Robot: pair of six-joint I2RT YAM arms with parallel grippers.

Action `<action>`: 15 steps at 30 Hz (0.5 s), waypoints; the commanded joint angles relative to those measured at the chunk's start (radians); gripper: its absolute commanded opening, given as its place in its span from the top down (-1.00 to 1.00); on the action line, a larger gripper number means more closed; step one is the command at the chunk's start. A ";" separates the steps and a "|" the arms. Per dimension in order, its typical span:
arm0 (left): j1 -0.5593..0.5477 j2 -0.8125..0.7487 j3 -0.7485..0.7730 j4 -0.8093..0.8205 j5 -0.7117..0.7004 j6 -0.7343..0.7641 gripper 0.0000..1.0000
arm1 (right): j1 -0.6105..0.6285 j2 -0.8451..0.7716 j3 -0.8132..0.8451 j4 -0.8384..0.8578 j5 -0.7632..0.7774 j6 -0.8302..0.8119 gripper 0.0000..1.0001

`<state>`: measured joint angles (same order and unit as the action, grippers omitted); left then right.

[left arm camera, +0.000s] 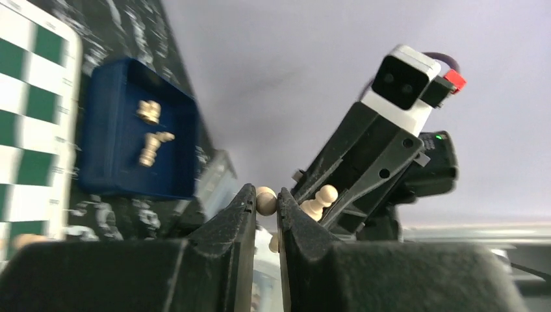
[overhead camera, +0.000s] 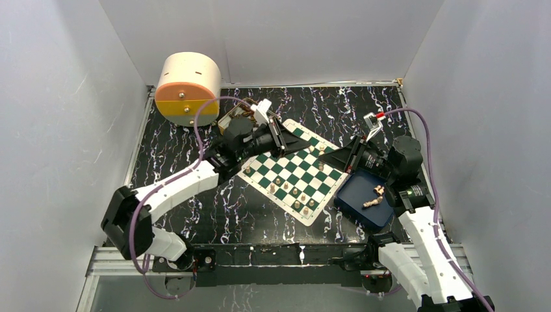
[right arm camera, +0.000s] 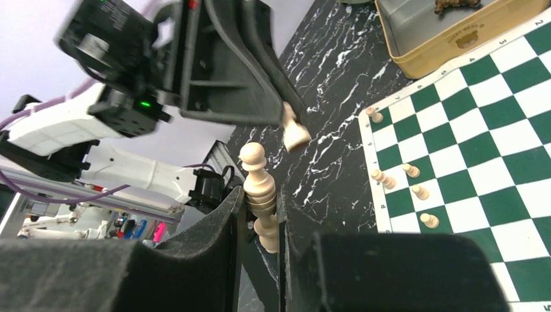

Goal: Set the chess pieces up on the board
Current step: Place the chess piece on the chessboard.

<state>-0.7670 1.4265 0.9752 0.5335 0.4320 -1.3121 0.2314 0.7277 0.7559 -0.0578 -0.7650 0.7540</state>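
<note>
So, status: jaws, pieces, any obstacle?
Left jaws shut on a chess piece, right jaws on a second piece. Board partly set. Jaws nearly tip to tip: collision risk.

L arm (overhead camera: 175, 188) & R arm (overhead camera: 422, 234) both have white link shells w/ black joint housings and rough matte-black jaws, a purple cable (overhead camera: 196, 130) trailing along each, a white cam block (left arm camera: 403, 78) (R arm's w/ red tab (left arm camera: 455, 79) at its 3 o'clock), plus green LED (left arm camera: 439, 136) on the blk wrist body.
</note>
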 commanded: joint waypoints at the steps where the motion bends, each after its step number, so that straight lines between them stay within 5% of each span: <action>1: 0.014 -0.117 0.173 -0.513 -0.226 0.478 0.78 | 0.006 -0.029 0.038 -0.045 0.036 -0.064 0.61; 7: 0.021 -0.075 0.269 -0.798 -0.529 0.796 0.77 | 0.005 -0.035 0.040 -0.073 0.038 -0.098 0.60; 15: 0.024 0.006 0.176 -0.781 -0.763 0.978 0.74 | 0.005 -0.036 0.059 -0.116 0.047 -0.150 0.58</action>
<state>-0.7490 1.4055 1.2026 -0.2043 -0.1585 -0.4763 0.2314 0.7074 0.7574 -0.1741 -0.7265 0.6506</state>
